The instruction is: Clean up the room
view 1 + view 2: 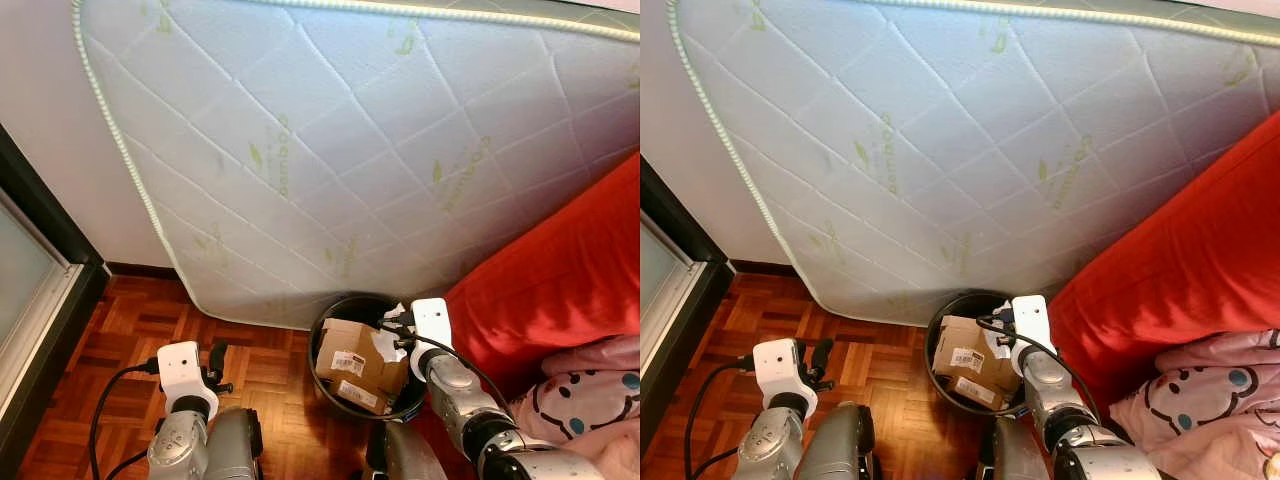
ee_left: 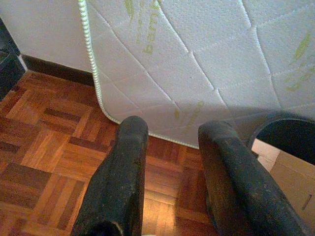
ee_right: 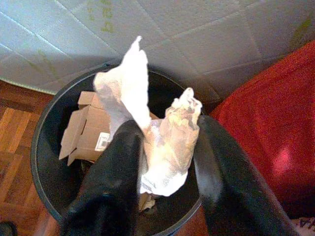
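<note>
Crumpled wrapper (image 3: pixel 162 142) pinched between the right hand (image 3: pixel 165 147) fingers, held above the black bin (image 1: pixel 325 385).
Judgement: release only while centred over the opening, clear of the rim. Bin holds a cardboard box (image 1: pixel 355 362). Left hand (image 2: pixel 172 162) parted, empty, above parquet floor (image 2: pixel 44 132).

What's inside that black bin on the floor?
The black bin holds cardboard boxes with shipping labels. The right hand holds crumpled white paper above them, hiding whatever lies underneath.

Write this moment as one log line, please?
right end effector: shut on crumpled paper, above black bin | cardboard box in bin | left end effector: open, idle over floor
</note>
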{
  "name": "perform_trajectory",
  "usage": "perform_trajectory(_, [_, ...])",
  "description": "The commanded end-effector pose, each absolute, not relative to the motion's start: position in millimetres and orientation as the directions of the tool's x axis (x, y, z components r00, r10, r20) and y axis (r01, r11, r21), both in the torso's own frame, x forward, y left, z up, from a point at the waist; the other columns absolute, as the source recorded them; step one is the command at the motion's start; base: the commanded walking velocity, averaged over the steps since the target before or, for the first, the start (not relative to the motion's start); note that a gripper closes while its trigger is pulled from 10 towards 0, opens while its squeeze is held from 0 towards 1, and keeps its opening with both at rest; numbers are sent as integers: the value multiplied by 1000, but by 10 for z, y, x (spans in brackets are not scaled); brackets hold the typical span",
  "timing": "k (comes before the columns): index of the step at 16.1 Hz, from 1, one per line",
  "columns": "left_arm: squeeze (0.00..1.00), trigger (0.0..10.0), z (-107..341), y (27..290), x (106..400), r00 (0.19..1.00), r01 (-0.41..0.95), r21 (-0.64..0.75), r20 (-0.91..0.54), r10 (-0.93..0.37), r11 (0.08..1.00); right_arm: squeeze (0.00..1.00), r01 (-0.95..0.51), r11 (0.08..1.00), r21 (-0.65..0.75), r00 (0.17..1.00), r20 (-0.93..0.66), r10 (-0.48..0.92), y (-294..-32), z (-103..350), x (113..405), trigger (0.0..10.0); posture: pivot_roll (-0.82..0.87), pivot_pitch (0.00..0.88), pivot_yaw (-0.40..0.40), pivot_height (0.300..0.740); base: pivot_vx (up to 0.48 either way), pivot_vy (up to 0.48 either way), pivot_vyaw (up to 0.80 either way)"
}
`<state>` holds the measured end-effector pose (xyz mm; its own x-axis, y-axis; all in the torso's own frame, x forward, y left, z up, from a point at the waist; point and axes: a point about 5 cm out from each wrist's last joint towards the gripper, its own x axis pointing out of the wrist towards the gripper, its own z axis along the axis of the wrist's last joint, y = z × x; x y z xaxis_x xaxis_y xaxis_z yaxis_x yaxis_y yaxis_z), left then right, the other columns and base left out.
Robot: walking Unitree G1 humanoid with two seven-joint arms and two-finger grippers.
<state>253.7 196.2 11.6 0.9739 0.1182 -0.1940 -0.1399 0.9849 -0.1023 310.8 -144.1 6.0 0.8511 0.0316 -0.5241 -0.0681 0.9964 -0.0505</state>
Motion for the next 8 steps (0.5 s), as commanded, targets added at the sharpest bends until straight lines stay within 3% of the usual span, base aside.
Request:
perform_trajectory(1, [0,10000,79,1966,2496,969,-146,-106,-217,120,984,1000,-62,997,-55,828,-560,21,-1468,-24,3032,10000,107,172,-113,625,0,0,0])
perform_trajectory(8, [0,10000,79,1965,2493,968,-145,-105,-219,120,984,1000,-87,989,-117,790,-613,-3,-1507,-114,2950,10000,109,173,-112,625,0,0,0])
